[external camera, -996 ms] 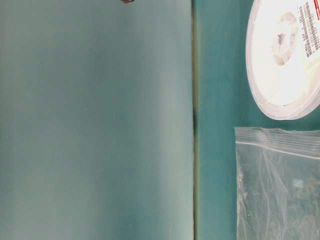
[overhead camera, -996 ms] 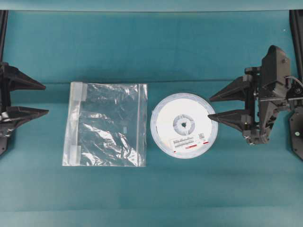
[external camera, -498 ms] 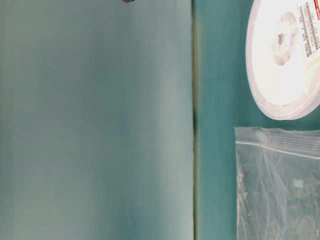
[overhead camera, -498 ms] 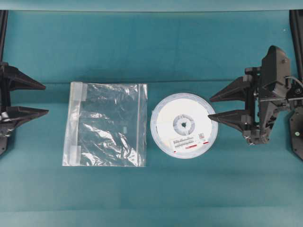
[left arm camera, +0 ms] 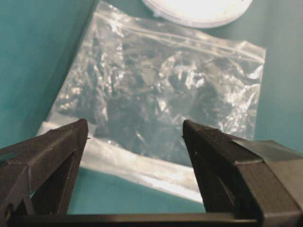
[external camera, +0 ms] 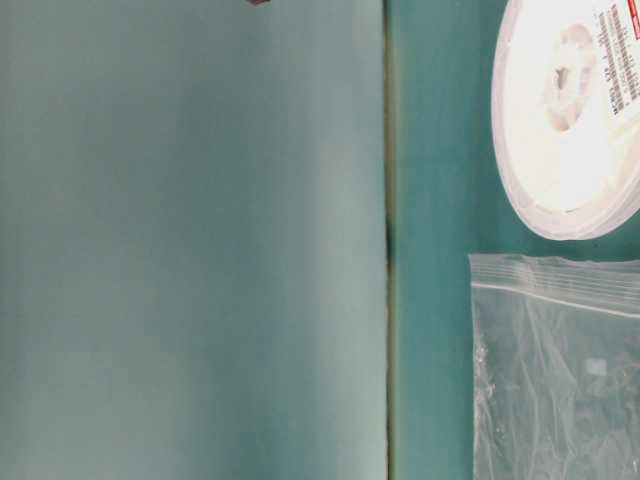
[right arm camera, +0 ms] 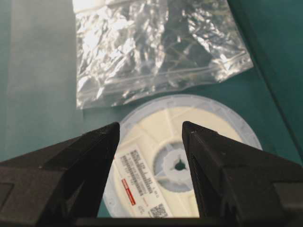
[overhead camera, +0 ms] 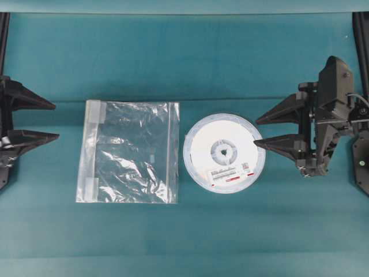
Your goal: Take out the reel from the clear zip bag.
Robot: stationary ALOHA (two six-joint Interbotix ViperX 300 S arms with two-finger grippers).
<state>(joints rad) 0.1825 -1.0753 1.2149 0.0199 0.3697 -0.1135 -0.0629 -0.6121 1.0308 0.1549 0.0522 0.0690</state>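
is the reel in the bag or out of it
Out. The reel lies bare on the table beside the flat, empty bag, a gap between them.

The reel (overhead camera: 224, 153) lies flat near the middle of the table (overhead camera: 184, 63), out of the clear zip bag (overhead camera: 128, 152), which lies just beside it toward the left edge. The two are apart, not touching.

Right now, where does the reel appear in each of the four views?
Overhead: the reel lies right of centre, beside the clear zip bag, not inside it.
Table-level: top right corner, cut by the edge.
Left wrist: only a sliver at the top edge.
Right wrist: lower centre, behind the open fingers.
Shared landmark: the bag, next to the reel in every view.
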